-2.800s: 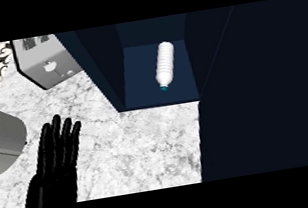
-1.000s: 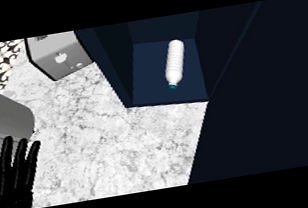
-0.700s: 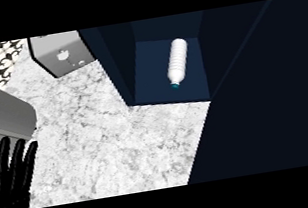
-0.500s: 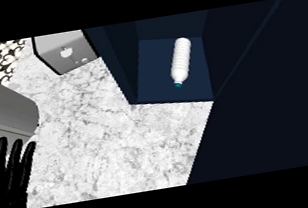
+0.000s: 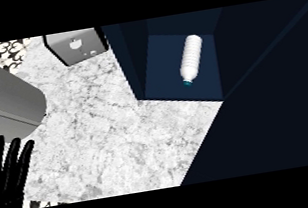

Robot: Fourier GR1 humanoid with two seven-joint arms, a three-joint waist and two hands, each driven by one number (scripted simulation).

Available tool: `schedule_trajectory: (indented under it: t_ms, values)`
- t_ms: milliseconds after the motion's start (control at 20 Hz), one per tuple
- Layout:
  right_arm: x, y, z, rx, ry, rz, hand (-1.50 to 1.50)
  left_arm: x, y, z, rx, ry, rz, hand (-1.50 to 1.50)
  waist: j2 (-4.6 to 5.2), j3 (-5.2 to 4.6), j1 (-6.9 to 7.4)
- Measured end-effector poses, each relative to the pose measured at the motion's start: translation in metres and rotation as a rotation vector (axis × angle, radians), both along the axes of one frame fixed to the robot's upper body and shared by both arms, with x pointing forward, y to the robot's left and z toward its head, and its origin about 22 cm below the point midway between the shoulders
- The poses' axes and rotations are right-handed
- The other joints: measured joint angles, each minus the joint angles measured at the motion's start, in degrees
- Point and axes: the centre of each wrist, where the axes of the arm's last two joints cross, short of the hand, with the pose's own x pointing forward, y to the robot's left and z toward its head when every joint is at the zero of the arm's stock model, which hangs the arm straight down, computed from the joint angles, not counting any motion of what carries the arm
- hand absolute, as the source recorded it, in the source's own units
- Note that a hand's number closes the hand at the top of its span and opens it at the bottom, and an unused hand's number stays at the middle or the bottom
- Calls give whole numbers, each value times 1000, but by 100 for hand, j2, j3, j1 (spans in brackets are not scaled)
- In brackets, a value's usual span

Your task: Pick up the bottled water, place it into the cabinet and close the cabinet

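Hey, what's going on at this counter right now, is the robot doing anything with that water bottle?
Nothing is holding the bottled water at this moment. It lies on its side inside the open dark blue cabinet, cap toward the counter. The only hand in view is the left hand, open with straight fingers at the lower left over the marble counter, well apart from the bottle. The right hand is out of view. The cabinet is not yet closed.

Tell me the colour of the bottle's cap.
Teal on the white bottled water, cap showing in the head view.
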Motion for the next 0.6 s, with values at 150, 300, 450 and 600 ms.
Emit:
schedule_trajectory:
  t_ms: [150, 300, 450, 600]
  values:
    - [1, -3, -4, 40, 63, -31, 150, -1, 3, -1, 2, 8, 3, -150, -38, 0, -86]
    - [3, -8, -5, 80, 89, -98, 150, -1, 7, -2, 4, 11, 18, -150, -67, -3, -194]
    - [6, -12, -8, 123, 120, -175, 150, -3, 10, -3, 6, 17, 32, -150, -103, -10, -277]
    - [12, -17, -10, 165, 136, -247, 150, -4, 12, -3, 0, 18, 37, -150, -111, -16, -310]
